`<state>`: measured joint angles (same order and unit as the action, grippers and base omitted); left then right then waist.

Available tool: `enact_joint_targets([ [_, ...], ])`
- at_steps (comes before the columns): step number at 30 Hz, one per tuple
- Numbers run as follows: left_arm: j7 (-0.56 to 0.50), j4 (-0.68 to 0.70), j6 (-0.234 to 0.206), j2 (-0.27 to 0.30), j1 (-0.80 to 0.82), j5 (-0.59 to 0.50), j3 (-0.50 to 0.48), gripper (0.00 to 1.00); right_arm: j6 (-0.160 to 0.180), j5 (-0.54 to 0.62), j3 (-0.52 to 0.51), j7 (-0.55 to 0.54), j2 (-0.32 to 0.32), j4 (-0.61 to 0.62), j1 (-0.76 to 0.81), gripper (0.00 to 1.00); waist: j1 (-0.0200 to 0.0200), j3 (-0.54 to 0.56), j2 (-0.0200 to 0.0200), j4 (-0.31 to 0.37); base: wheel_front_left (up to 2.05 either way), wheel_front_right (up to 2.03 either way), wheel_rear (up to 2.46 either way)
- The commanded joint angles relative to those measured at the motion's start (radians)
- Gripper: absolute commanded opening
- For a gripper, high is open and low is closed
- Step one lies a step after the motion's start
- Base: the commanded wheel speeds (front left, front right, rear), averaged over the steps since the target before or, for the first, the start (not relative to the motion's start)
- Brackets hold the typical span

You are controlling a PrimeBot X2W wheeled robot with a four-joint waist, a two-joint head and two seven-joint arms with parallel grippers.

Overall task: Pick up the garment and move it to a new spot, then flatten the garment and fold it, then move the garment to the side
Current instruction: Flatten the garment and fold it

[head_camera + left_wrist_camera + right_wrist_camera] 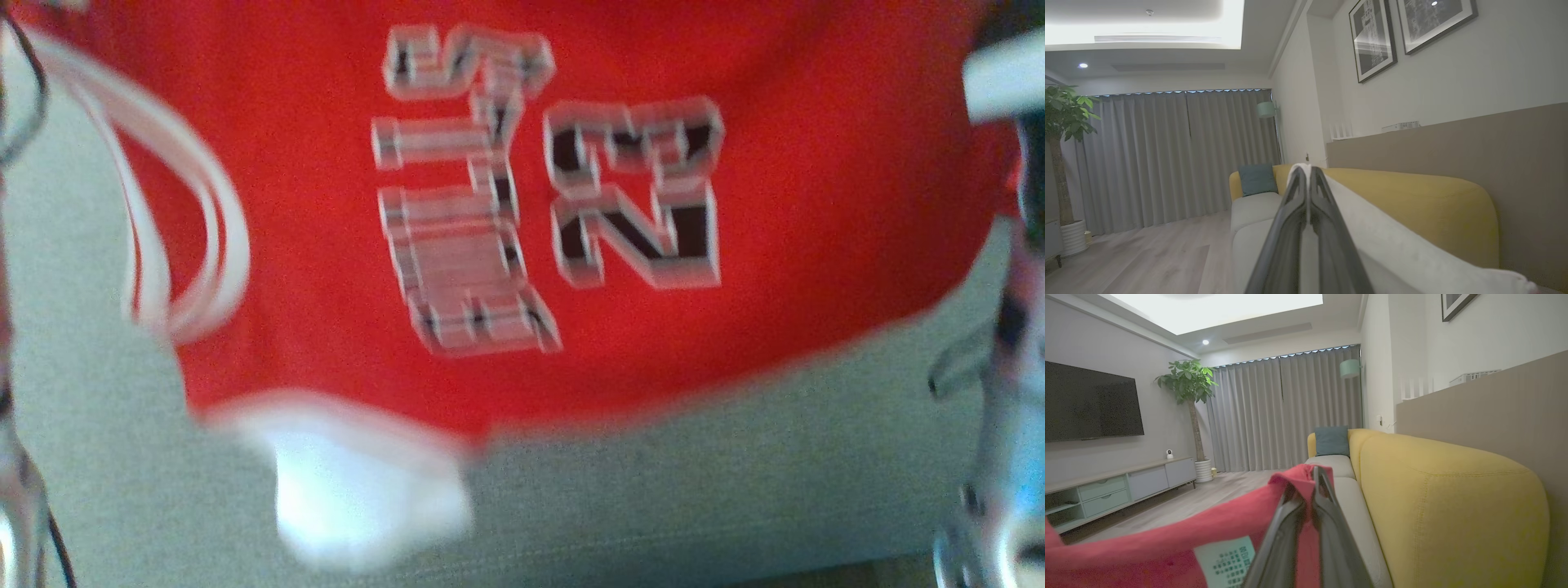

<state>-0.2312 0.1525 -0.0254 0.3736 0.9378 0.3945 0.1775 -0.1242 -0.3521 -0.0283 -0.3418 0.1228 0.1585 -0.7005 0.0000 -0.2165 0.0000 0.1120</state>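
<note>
Right gripper [1312, 473] fingers closest, pressed together on a fold of red sleeveless jersey with white trim [1167, 547]; pale care label [1224, 559] seen from that wrist, not from head. Left gripper [1306, 171] likewise clamped, pinching a white fabric edge [1392, 245]; link to jersey unclear there. Head view badly blurred: jersey stretched over grey sofa seat [735, 490], top cut off, numerals still legible.
</note>
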Motion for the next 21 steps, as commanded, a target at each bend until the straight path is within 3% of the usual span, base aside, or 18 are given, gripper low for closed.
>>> enact_joint_targets([
  [1,0.015,-0.007,0.003,0.047,0.086,-0.018,-0.036,0.00,-0.007,0.015,0.024,0.017,-0.018,-0.009,-0.076,0.00,0.0000,-0.067,0.0000,-0.010,0.00,0.00,0.00],
  [6,0.134,-0.239,0.019,0.030,0.280,-0.061,-0.026,0.00,-0.007,0.105,-0.004,0.148,-0.059,-0.343,-0.337,0.00,0.0000,-0.123,0.0000,-0.022,0.00,0.00,0.00],
  [11,0.242,-0.407,0.038,-0.024,0.381,-0.077,0.013,0.00,-0.007,0.206,-0.073,0.280,-0.070,-0.622,-0.499,0.00,0.0000,-0.168,0.0000,-0.060,0.00,0.00,0.00],
  [16,0.313,-0.506,0.054,-0.085,0.328,-0.043,0.032,0.00,-0.007,0.257,-0.126,0.374,-0.072,-0.868,-0.555,0.00,0.0000,-0.221,0.0000,-0.100,0.00,0.00,0.00],
  [21,0.369,-0.564,0.075,-0.141,0.189,-0.003,0.059,0.00,-0.007,0.190,-0.210,0.407,-0.072,-1.103,-0.549,0.00,0.0000,-0.268,0.0000,-0.134,0.00,0.00,0.00],
])
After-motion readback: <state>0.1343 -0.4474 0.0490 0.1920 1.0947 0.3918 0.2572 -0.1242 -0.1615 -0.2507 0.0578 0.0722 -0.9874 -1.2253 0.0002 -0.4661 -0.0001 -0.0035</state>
